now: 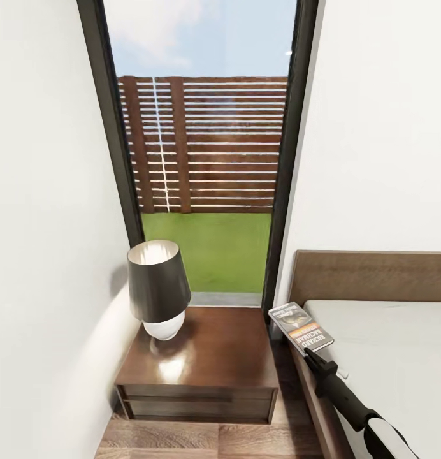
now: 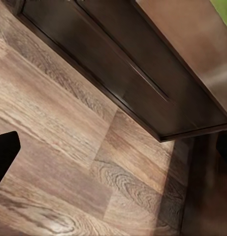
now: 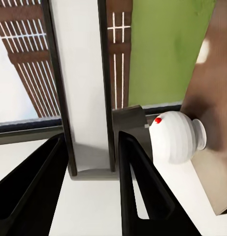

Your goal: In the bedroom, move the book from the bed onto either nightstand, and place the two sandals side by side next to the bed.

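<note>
Wood nightstand (image 1: 211, 357) | R end effector (image 1: 308, 352) gripping book (image 1: 300, 327) | L state unclear

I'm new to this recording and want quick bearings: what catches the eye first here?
The right gripper holds the book in the air between the bed and the nightstand. A dark-shaded lamp stands on the nightstand's left side, before a tall window showing lawn and a slatted fence.

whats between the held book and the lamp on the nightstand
In the head view, only bare nightstand top lies between the book, held by the right tool, and the lamp.
</note>
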